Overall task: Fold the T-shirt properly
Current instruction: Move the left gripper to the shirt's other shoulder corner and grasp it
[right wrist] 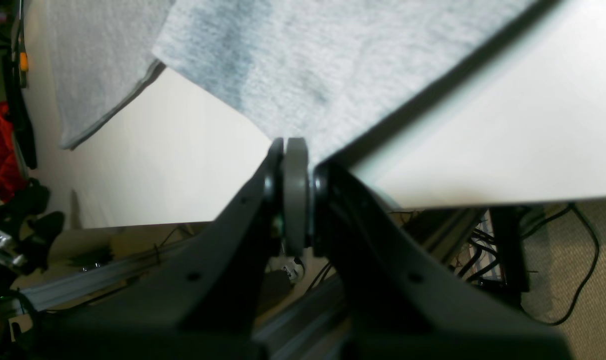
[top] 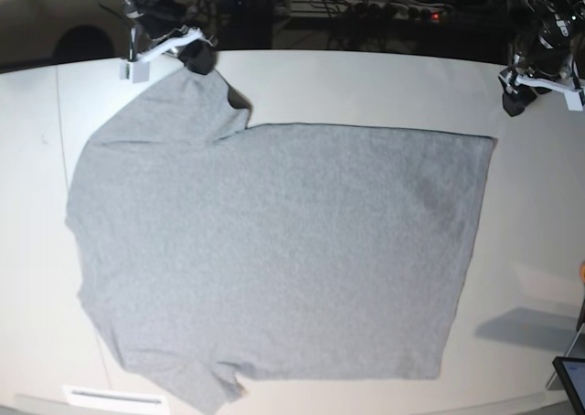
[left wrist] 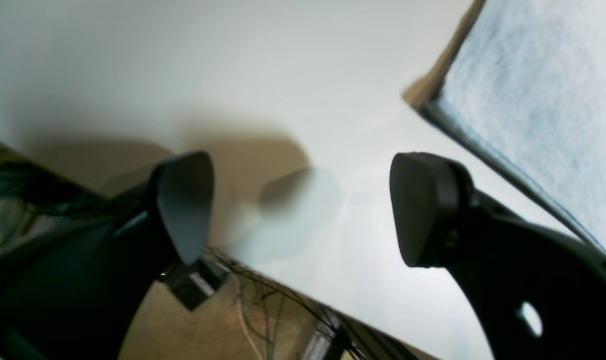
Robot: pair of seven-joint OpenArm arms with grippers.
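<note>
The T-shirt (top: 274, 250) lies spread flat on the white table (top: 366, 81), plain grey side up. Its long axis runs across the base view: the shoulder end points toward that view's left and the straight bottom hem toward its right, where the hem forms a near-vertical edge. One sleeve reaches toward the far left corner of the table and the other toward the near edge at lower left. No lettering, brand or label can be read on the side that shows; the fabric is an even heather grey throughout.

The right hand (top: 196, 57) sits at the far sleeve, at the sleeve's outer corner. In the right wrist view its fingers (right wrist: 295, 195) are pressed together, and the sleeve's corner (right wrist: 303, 75) runs down to their tips, so they seem to pinch the cloth, though blur there makes the actual contact hard to confirm.

The left hand (top: 514, 100) is over bare table just beyond the hem's far corner, apart from the shirt. In the left wrist view its fingers (left wrist: 185, 200) stand wide apart with nothing between them, and the shirt's edge (left wrist: 533, 100) lies off to one side.
</note>
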